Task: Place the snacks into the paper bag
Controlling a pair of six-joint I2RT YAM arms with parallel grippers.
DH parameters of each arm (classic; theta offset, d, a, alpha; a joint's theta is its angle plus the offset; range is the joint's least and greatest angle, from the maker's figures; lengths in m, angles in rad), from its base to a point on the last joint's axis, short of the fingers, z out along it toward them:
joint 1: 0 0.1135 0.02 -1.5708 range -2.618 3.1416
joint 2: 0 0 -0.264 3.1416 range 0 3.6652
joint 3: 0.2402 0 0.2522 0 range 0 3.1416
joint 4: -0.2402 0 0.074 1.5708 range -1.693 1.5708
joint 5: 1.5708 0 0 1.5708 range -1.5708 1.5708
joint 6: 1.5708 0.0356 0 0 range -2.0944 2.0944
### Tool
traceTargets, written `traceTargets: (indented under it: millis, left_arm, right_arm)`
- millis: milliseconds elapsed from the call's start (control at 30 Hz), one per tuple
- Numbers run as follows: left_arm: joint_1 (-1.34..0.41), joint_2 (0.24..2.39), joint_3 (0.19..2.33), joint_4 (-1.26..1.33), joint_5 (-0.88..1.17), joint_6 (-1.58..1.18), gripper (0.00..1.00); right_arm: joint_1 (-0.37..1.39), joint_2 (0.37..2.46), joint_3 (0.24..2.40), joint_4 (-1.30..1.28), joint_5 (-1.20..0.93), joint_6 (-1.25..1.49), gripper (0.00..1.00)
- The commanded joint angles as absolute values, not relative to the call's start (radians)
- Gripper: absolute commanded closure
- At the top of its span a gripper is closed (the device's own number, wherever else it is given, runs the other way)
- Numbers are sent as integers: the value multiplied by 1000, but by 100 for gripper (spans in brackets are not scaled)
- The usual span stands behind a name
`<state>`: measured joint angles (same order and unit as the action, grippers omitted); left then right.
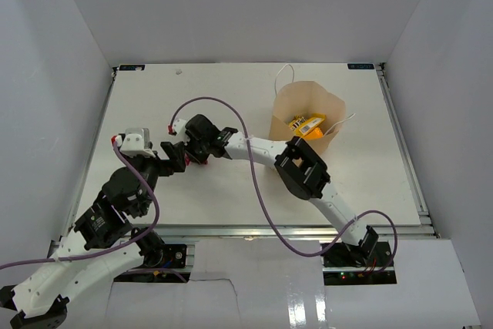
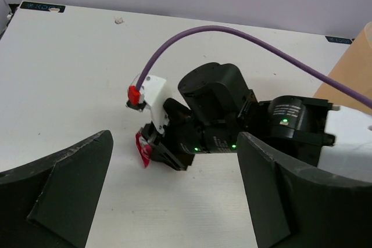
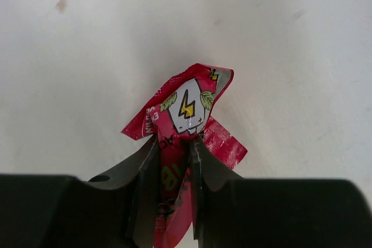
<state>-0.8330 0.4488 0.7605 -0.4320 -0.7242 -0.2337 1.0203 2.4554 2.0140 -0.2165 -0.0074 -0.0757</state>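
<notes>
A crumpled red packet (image 3: 187,105) with a lightning-bolt badge is pinched between my right gripper's (image 3: 174,152) fingers, just above the white table. The left wrist view shows the same red packet (image 2: 142,148) at the tips of the right gripper (image 2: 165,154). My left gripper (image 2: 174,178) is open and empty, facing the right gripper from close by. From above, the right gripper (image 1: 197,158) and left gripper (image 1: 175,157) meet at the table's left middle. The brown paper bag (image 1: 296,102) stands open at the back right with yellow-orange packets (image 1: 306,125) inside.
The right arm (image 1: 304,171) stretches across the table in front of the bag. Its purple cable (image 1: 239,125) loops over the middle. The bag's white cord handles (image 1: 283,73) stick out at its rim. White walls close in the table.
</notes>
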Motion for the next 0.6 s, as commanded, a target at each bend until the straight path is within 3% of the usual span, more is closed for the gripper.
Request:
traceTargets:
  millis: [0,67,200,333,567]
  left_arm:
    - [-825,434,753,-411,-710,-236,2]
    - [-825,417,749,-403,-704,-235,2]
    - [-825,388,741,-393,-701,-230,2]
    - [-825,365,735,-382,-695,-225,2]
    - [-825,390,712,-353,-675,-212,2]
  right_arm:
    - [1012,2307,1902,-290,-243,-260,77]
    - [997,2176,1826,-299,-415,-322,77]
    - [974,1976,1757,-360,-524,-452,78]
    - [933,1754,1691,-391,-531,-500,78]
    - [783,1448,1594,-374,-365,-419,77]
